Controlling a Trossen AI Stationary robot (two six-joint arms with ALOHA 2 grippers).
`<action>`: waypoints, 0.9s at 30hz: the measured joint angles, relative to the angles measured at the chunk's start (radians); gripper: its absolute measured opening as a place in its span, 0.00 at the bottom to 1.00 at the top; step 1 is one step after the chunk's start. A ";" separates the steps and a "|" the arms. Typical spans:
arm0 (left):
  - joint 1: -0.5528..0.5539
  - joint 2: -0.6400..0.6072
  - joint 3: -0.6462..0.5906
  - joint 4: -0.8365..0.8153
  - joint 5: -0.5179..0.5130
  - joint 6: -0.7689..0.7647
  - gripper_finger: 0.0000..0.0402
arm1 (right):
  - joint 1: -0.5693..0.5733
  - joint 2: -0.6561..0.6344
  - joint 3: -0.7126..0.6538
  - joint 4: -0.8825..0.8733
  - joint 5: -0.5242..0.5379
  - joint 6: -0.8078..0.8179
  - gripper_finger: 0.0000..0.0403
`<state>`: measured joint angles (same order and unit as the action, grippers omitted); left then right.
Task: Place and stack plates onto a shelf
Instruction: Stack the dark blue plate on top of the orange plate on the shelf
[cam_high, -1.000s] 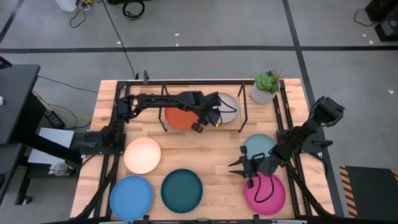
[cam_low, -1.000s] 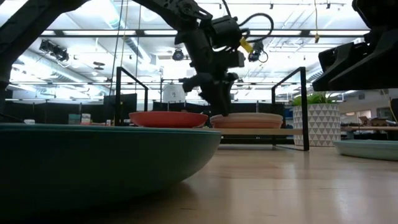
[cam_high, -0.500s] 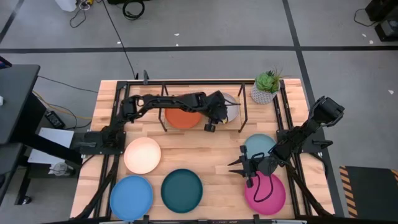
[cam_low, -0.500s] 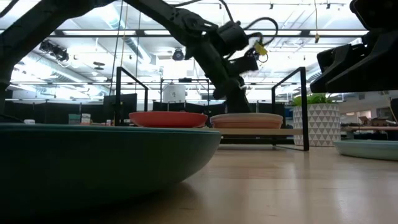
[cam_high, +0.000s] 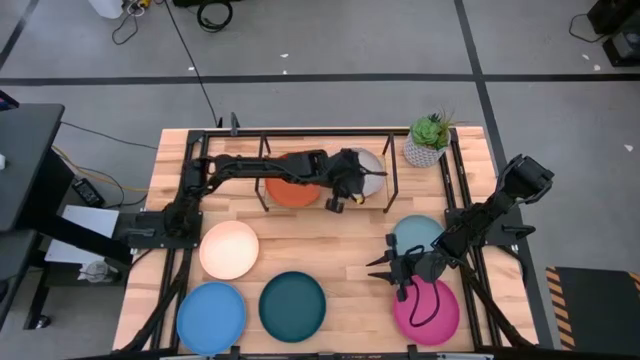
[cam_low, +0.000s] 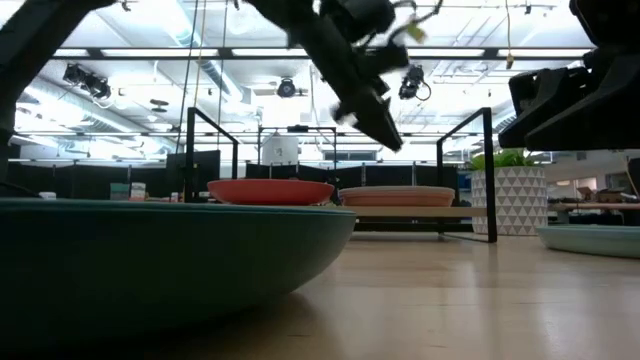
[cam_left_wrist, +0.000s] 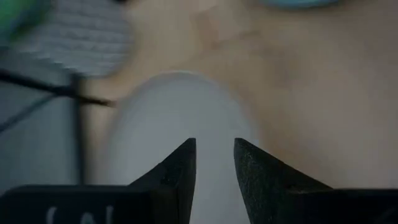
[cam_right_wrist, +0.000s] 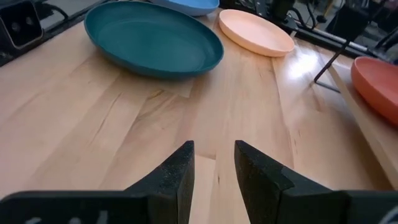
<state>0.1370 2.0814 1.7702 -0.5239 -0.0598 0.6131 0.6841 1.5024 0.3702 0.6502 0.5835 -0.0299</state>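
Black rods frame the shelf (cam_high: 392, 170), which carries 2 loads: an orange plate (cam_high: 285, 193) and, beside it, a pale plate (cam_high: 371, 170) resting on another. Above that pale stack hangs the left gripper (cam_high: 352, 192), fingers slightly parted, gripping nothing. In front of the shelf, the right gripper (cam_high: 383, 268) sits over bare wood beside the magenta plate (cam_high: 428, 313), its fingers slightly parted too.

**Even overhead light, blur on the moving arm**

The high view is bright and evenly lit, with soft, short shadows. In the low view, ceiling strip lights glare behind the silhouetted, motion-smeared left arm (cam_low: 350, 50), and the near dark teal plate (cam_low: 170, 260) is out of focus. The left wrist view is blurred throughout. A sheen lies on the tabletop (cam_right_wrist: 311, 62) in the right wrist view.
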 joint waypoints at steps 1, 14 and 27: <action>-0.007 -0.017 0.000 -0.037 0.074 -0.013 0.29 | -0.001 0.000 0.000 0.000 0.001 -0.017 0.30; -0.158 -0.051 -0.085 -0.530 0.382 -0.523 0.29 | -0.080 0.000 0.000 0.015 0.079 -0.217 0.30; -0.367 -0.052 -0.143 -0.543 0.242 -0.729 0.29 | -0.255 0.000 0.000 0.085 -0.117 -0.400 0.30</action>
<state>-0.2305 2.0289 1.6276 -1.0670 0.1823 -0.1164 0.4294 1.5024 0.3702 0.7354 0.4661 -0.4294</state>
